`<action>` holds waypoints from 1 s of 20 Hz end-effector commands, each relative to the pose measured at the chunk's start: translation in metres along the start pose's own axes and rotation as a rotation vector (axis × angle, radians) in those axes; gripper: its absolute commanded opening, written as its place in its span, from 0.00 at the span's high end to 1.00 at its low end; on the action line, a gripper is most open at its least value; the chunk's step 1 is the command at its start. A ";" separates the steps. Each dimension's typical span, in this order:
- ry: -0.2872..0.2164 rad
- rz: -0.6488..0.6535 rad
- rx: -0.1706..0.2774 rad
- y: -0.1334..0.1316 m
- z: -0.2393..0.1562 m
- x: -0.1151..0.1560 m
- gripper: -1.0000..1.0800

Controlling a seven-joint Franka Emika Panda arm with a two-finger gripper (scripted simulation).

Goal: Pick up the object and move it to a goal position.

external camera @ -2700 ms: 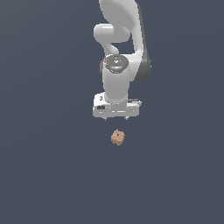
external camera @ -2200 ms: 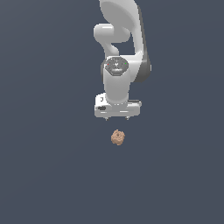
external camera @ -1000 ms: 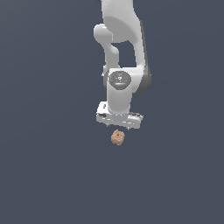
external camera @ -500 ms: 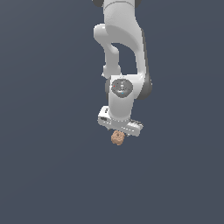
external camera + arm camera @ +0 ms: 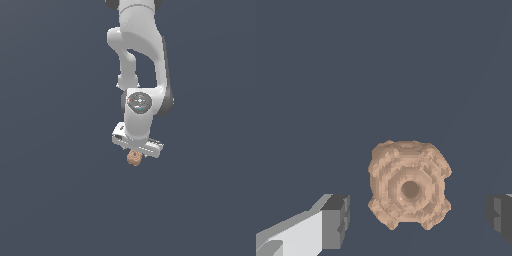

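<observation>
The object (image 5: 134,158) is a small lumpy tan-brown piece with a swirled top; it lies on the dark floor just below the white hand. In the wrist view the object (image 5: 409,184) fills the middle, with a round dimple at its centre. My gripper (image 5: 417,216) is open and straddles it: one grey fingertip (image 5: 336,221) stands on one side and the other fingertip (image 5: 499,216) on the opposite side, both with a gap to the object. In the exterior view the gripper (image 5: 135,153) is mostly hidden behind the hand, right over the object.
The white arm (image 5: 142,60) rises from the hand toward the top of the exterior view. A plain dark grey-blue floor (image 5: 60,200) surrounds everything.
The arm has come down and tilted; the hand, which hung well above the object, now sits right over it with the fingers on either side. The object has not moved.
</observation>
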State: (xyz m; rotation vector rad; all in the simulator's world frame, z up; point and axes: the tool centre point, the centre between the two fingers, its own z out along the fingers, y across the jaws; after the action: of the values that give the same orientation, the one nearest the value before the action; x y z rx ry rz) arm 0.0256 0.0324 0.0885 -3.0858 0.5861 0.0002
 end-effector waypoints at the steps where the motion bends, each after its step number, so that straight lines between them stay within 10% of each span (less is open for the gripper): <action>1: -0.001 0.001 0.000 0.000 0.007 0.000 0.04; 13: 0.000 0.004 -0.001 0.000 0.047 0.000 0.04; 14: 0.000 0.004 -0.001 0.000 0.047 0.000 1.00; 20: 0.000 0.004 -0.001 0.000 0.047 0.000 1.00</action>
State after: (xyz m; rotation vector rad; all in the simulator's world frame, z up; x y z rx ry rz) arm 0.0259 0.0328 0.0415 -3.0851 0.5913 -0.0005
